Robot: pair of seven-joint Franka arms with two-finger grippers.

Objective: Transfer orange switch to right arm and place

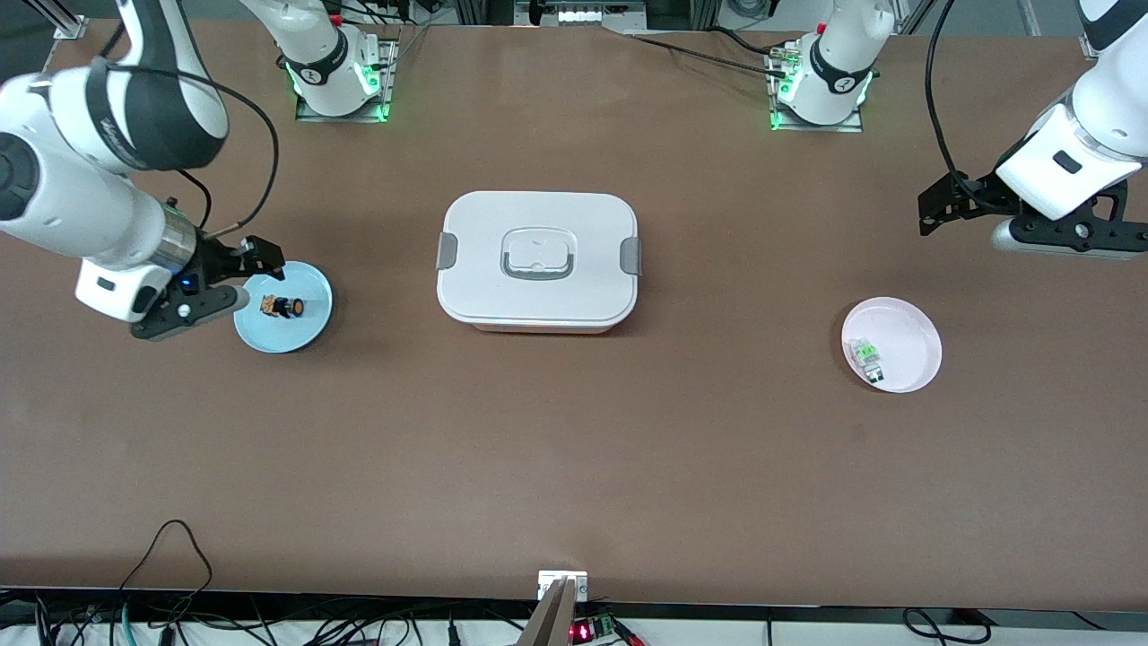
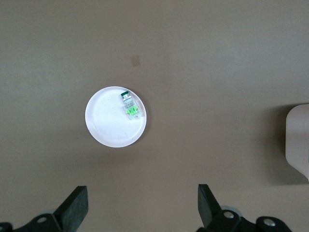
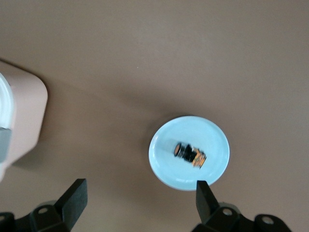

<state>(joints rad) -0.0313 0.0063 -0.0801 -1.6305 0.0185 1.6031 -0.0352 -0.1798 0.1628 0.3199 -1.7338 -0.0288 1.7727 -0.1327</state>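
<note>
The orange switch (image 1: pixel 282 306), a small black part with an orange end, lies on a light blue plate (image 1: pixel 305 330) toward the right arm's end of the table. It also shows in the right wrist view (image 3: pixel 189 153), on the plate (image 3: pixel 212 140). My right gripper (image 1: pixel 258 280) is open and empty, up in the air over the plate's edge, apart from the switch; its fingers (image 3: pixel 75 193) show wide apart. My left gripper (image 1: pixel 969 224) is open and empty, over bare table near the left arm's end, its fingers (image 2: pixel 77 203) wide apart.
A white lidded box (image 1: pixel 538 260) with grey clips sits mid-table. A pale pink plate (image 1: pixel 910 327) toward the left arm's end holds a small clear-and-green part (image 1: pixel 868 359), also in the left wrist view (image 2: pixel 129 104). Cables run along the table's near edge.
</note>
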